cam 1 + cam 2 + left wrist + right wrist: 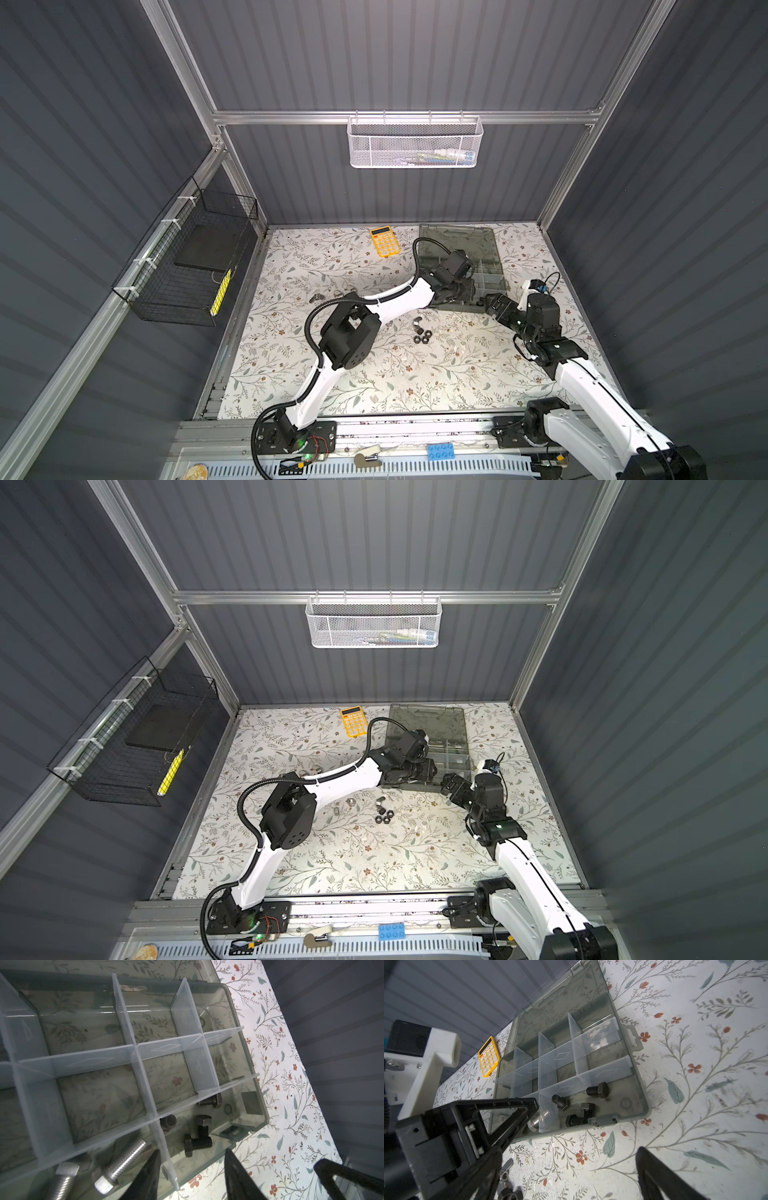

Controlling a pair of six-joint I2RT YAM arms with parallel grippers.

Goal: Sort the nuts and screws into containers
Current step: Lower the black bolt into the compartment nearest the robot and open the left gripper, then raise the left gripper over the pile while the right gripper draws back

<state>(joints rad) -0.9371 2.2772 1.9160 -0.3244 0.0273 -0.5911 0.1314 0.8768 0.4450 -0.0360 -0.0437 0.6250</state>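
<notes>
The left pincer hangs released over the smoky grey translucent plastic organizer box, whose corner compartment holds black hex-head screws, with shiny silver screws alongside. The right pincer gapes beside it; black hexagonal nuts lie on the floral tabletop.

Yellow plastic calculator: key markings too small to read.
Smoky grey translucent organizer box: no legible lettering.

White-shelled arms with black joints carry ribbed black cables.
</notes>
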